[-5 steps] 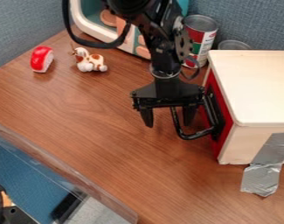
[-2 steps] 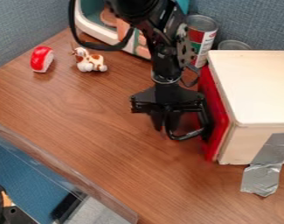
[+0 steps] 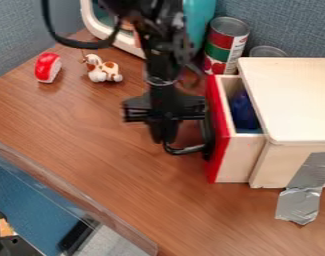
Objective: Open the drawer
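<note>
Red-fronted and pale-sided, the drawer stands partly out of the left face of the wooden cabinet, with a dark blue thing lying inside. Its black handle juts out over the table, and the gripper hangs down at the handle's outer end, its fingers drawn close together, apparently closed on the bar. The step in hand looks to be the pull itself: there is a real gap between front and cabinet, though how much travel remains I cannot tell. If more opening is wanted, the next move calls for a level pull straight away from the cabinet, keeping hold of the bar; after that, the fingers should part and clear the loop without nudging the drawer back. Silver tape runs from the cabinet's near side down onto the wooden table. Behind the drawer stands a can with a red and green label; farther off to the left are a brown-and-white toy animal and a red-and-white toy piece.
</note>
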`<state>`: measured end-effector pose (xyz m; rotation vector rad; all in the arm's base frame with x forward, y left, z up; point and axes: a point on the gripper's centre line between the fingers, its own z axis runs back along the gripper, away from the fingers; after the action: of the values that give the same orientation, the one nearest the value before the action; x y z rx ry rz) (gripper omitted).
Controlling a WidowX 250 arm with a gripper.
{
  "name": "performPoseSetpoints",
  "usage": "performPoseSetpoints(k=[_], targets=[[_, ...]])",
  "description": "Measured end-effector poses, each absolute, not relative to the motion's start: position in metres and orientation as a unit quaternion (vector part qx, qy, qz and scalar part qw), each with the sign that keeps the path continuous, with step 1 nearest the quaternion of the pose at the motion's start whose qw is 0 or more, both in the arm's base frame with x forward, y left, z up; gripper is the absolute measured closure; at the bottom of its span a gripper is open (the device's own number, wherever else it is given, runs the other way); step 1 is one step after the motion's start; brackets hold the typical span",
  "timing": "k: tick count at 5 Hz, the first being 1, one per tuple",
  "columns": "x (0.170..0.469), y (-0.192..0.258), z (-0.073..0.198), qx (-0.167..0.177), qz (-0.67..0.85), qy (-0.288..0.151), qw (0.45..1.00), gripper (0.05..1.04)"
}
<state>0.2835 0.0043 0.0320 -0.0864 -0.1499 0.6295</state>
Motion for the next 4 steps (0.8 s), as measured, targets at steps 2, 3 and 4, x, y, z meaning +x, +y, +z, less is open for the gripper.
performPoseSetpoints(k=[2,3,4], targets=[[0.263,0.025,0.032,-0.036,0.323,-0.057,0.944,0.942],[0.258,0.027,0.032,-0.037,0.327,-0.056,0.943,0.949],[0.255,0.028,0.034,-0.033,0.323,-0.056,0.944,0.949]])
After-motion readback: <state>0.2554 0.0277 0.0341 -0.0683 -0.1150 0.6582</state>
